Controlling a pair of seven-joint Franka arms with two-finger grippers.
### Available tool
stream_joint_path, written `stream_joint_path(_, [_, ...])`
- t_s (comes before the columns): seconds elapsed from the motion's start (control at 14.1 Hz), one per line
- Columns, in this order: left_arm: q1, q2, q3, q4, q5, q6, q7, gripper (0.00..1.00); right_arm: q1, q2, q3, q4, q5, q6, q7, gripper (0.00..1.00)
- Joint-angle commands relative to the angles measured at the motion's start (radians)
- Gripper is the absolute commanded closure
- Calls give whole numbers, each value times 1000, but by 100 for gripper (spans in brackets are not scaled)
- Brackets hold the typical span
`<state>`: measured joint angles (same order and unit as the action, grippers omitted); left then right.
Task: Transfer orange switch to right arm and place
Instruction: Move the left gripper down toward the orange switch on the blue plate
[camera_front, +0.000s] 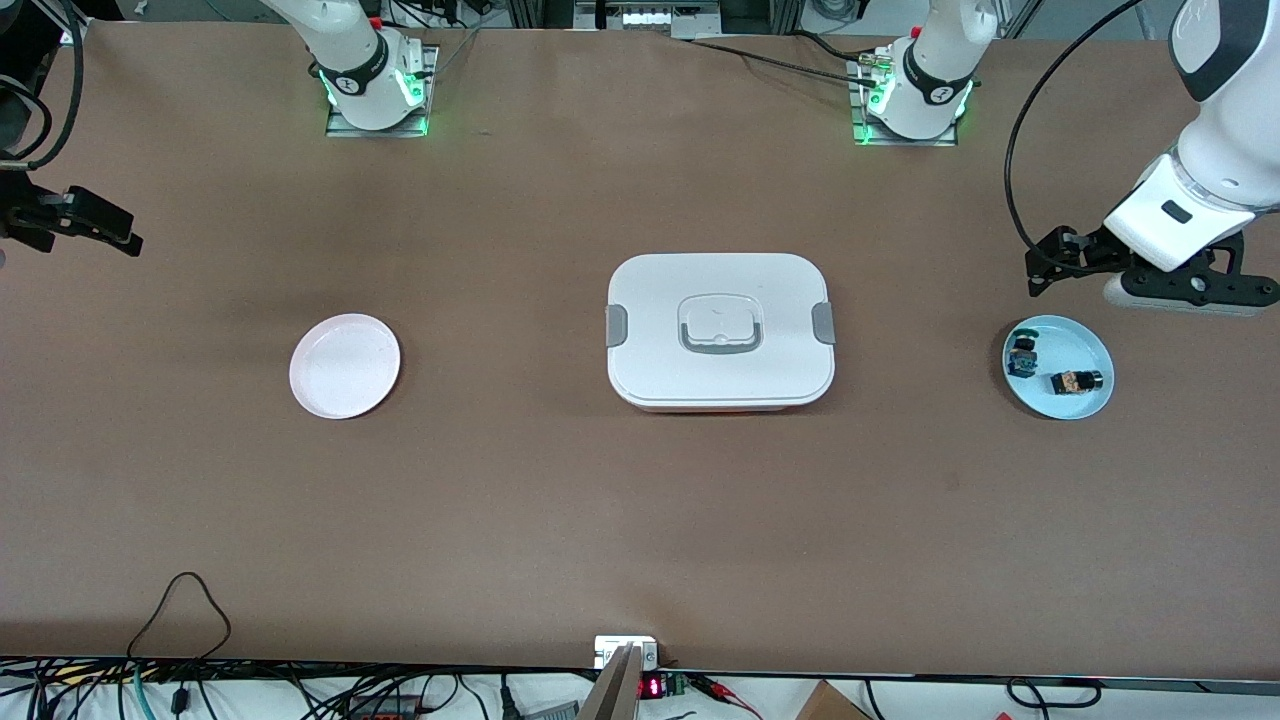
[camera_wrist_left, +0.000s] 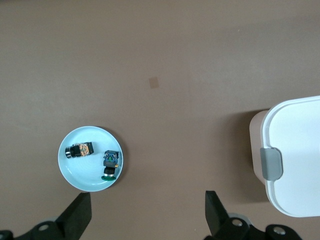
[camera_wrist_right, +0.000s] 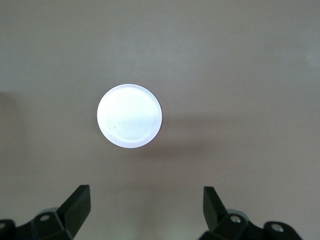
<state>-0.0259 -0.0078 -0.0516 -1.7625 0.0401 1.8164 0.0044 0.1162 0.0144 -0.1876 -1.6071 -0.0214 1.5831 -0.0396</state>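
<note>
The orange switch (camera_front: 1075, 381) lies on its side on a light blue saucer (camera_front: 1085, 345) toward the left arm's end of the table. It also shows in the left wrist view (camera_wrist_left: 80, 149), on the saucer (camera_wrist_left: 80, 172). My left gripper (camera_front: 1045, 265) hangs open and empty above the table beside the saucer, on the side toward the robot bases; its own view shows it open (camera_wrist_left: 147, 205). My right gripper (camera_front: 110, 228) is open and empty, up in the air at the right arm's end of the table; it shows open in the right wrist view (camera_wrist_right: 145, 200).
A small teal-capped part (camera_front: 1022, 355) lies on the same saucer beside the switch, also seen from the left wrist (camera_wrist_left: 110, 165). A closed white lunch box (camera_front: 720, 330) sits mid-table. A pale pink plate (camera_front: 345, 365) lies toward the right arm's end, also in the right wrist view (camera_wrist_right: 129, 116).
</note>
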Motion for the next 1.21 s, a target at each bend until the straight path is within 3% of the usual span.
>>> stream_joint_path(0.0, [0,57,6,86,-17,-22,23,0,0,-4,2,15,8,-25,-2,0])
stream_joint_path(1.14, [4,72,7,113,-17,-124,9,0,0,-2,0,15,9,-25,0,0])
